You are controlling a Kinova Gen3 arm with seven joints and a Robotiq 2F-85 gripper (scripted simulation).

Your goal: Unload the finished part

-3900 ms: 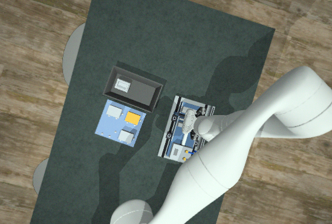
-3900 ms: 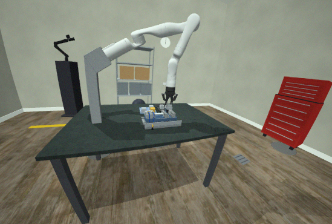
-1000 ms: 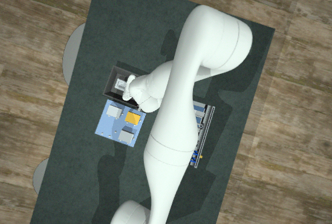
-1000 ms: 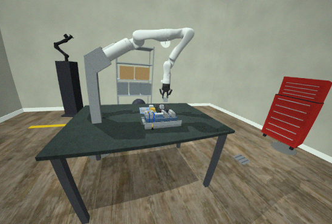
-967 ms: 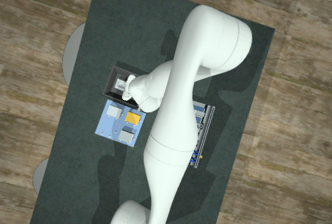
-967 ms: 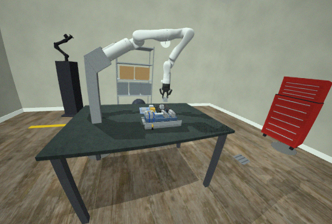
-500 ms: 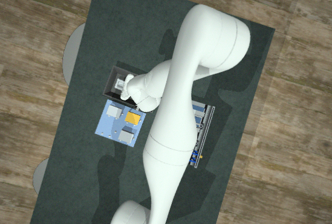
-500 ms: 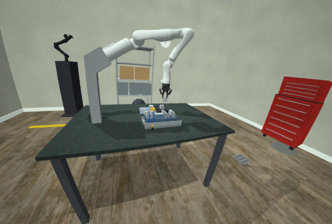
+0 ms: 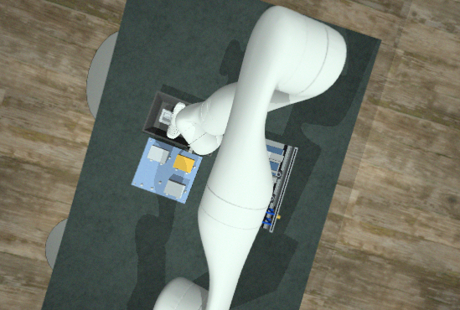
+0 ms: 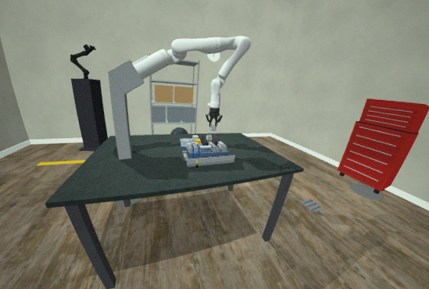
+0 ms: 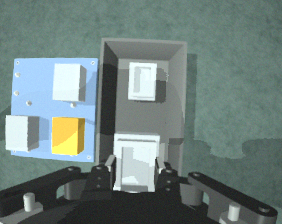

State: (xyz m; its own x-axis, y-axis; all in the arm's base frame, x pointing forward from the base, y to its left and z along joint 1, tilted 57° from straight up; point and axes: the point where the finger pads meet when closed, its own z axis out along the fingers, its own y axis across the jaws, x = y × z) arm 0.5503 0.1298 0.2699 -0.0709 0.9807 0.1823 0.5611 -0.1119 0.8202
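Observation:
My gripper is shut on the finished part, a light grey block with a pocket on top. It holds the part in the air above the near half of the black outfeed tray. Another pocketed block lies in the far half of that tray. In the exterior view the gripper hangs well above the table with the block between its fingers. From above, the arm hides most of the tray; the block in the tray shows beside the wrist. The vise is partly hidden by the arm.
A light blue plate beside the tray carries two grey blocks and an orange block. The arm's grey mounting post stands at the table's left. A shelf, a black pedestal and a red tool cabinet stand around the room.

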